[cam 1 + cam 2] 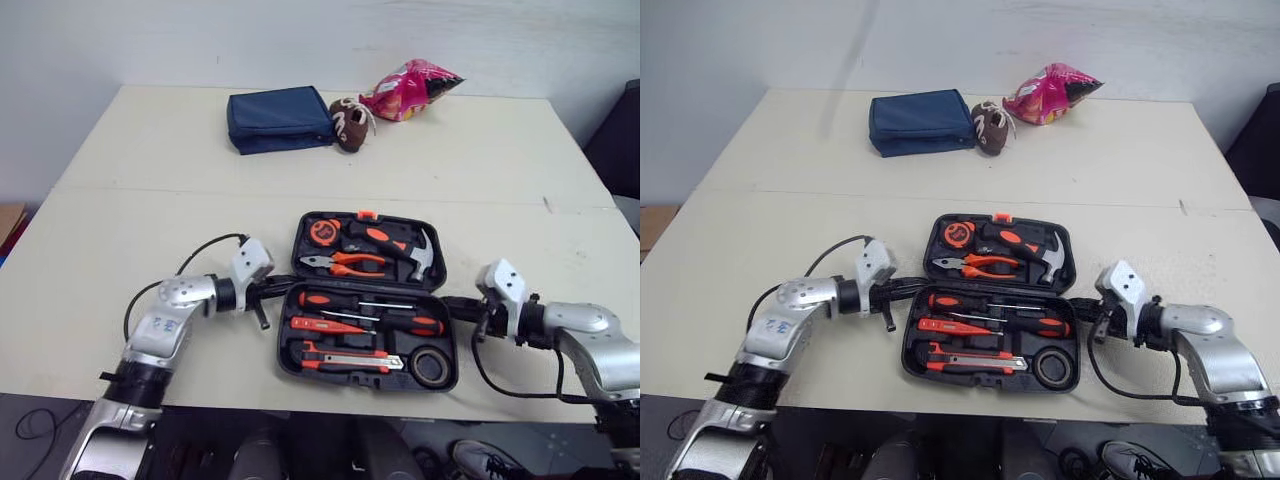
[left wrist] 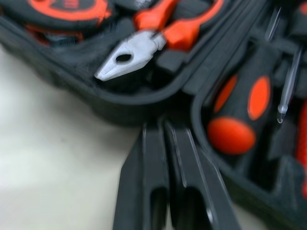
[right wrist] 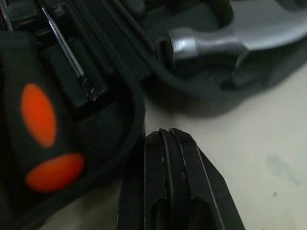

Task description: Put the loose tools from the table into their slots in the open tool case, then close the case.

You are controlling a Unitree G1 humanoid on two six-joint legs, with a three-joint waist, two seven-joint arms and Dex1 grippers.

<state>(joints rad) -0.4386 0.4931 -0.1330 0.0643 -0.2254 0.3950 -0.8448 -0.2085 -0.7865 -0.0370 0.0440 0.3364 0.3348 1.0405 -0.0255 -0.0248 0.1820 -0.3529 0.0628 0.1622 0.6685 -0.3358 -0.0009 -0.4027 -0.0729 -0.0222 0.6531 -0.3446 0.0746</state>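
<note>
an open black tool case lies flat on a pale table, directly between the two grippers. the left gripper has its two black fingers pressed together with nothing between them. its tips touch, or all but touch, the notch where the lid meets the tray. just beyond those tips sit the pliers in the lid, and to one side an orange-and-black screwdriver handle in the tray.

the right gripper is likewise pinched closed and empty, its tips at the matching notch on the opposite side. the hammer head lies just past them.

every slot looks filled, and no loose tool lies on the table near either gripper, so closing the lid seems to be what remains.

risks, as a judgement:
- both sets of fingers sit at the hinge line, so a folding lid could trap them.
- uneven pushing from the two sides could turn or slide the case, and its near rim lies close to the table's front edge.
- any tool sitting proud of its slot would stop the lid from latching.

well beyond both grippers, at the far side of the table, lie a blue pouch, a small brown shoe and a pink snack bag. the bag's printing is too small to read, and no brand or label can be made out on the case or tools.
</note>
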